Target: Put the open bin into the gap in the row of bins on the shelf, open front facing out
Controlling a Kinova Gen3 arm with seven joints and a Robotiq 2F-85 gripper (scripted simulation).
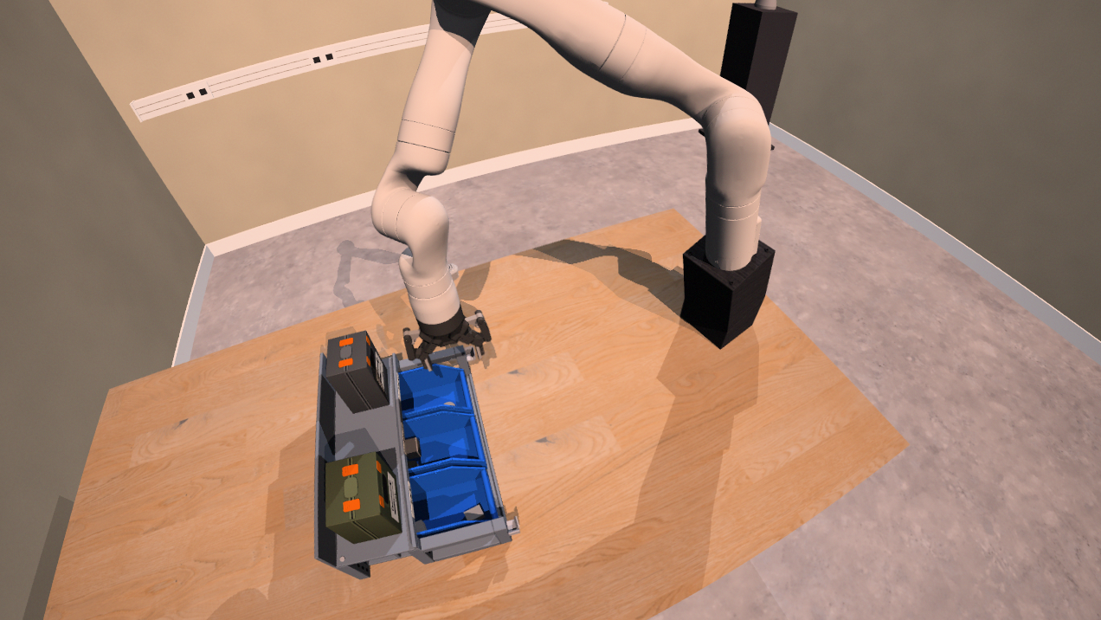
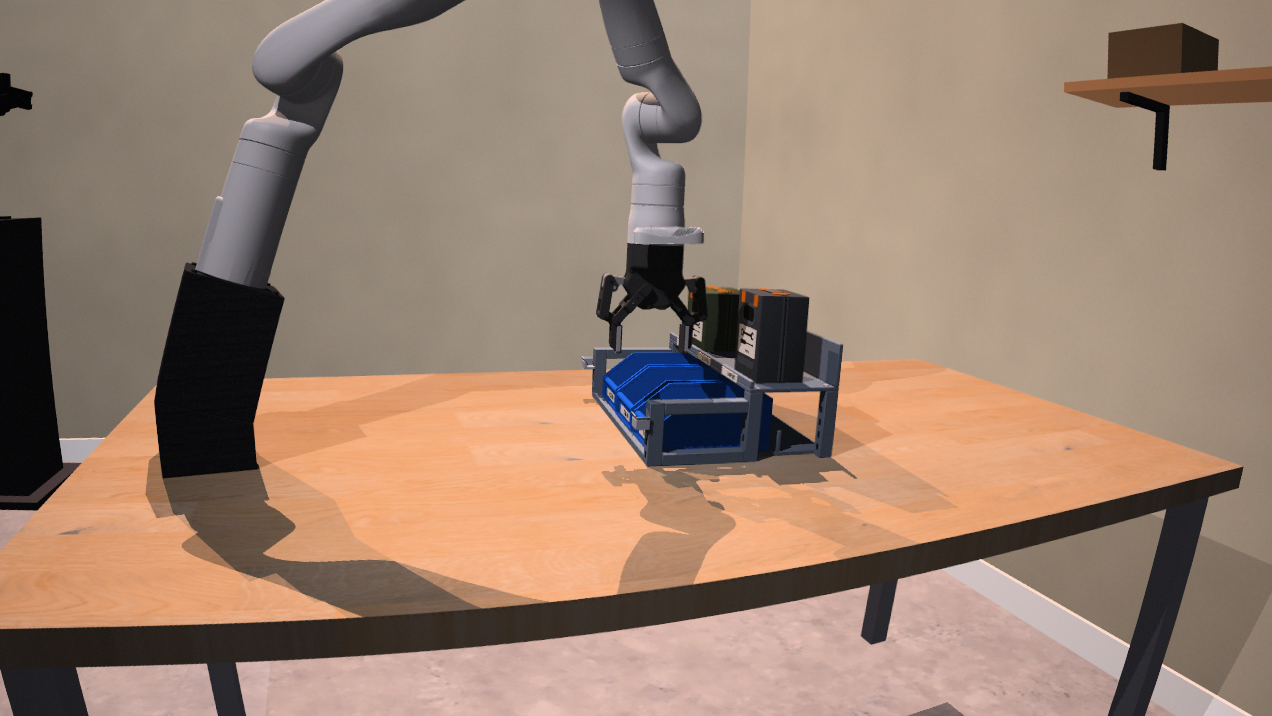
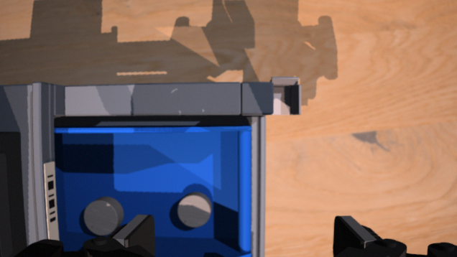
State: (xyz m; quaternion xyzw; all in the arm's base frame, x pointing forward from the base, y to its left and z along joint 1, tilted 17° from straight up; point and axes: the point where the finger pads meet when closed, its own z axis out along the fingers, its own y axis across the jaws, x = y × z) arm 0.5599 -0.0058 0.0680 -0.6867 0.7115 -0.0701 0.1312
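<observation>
Only from the wrist, two round parts [image 3: 194, 210] show

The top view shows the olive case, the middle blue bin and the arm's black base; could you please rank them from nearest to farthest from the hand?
1. Middle blue bin, centre of the row.
2. Olive case, on the upper board.
3. Black base, across the table.

The top and exterior views are looking from well back, sharing the shelf [image 1: 357, 419] [image 2: 753, 425]. The wrist view is facing down close over its end bin [image 1: 433, 389] [image 3: 144, 179].
</observation>
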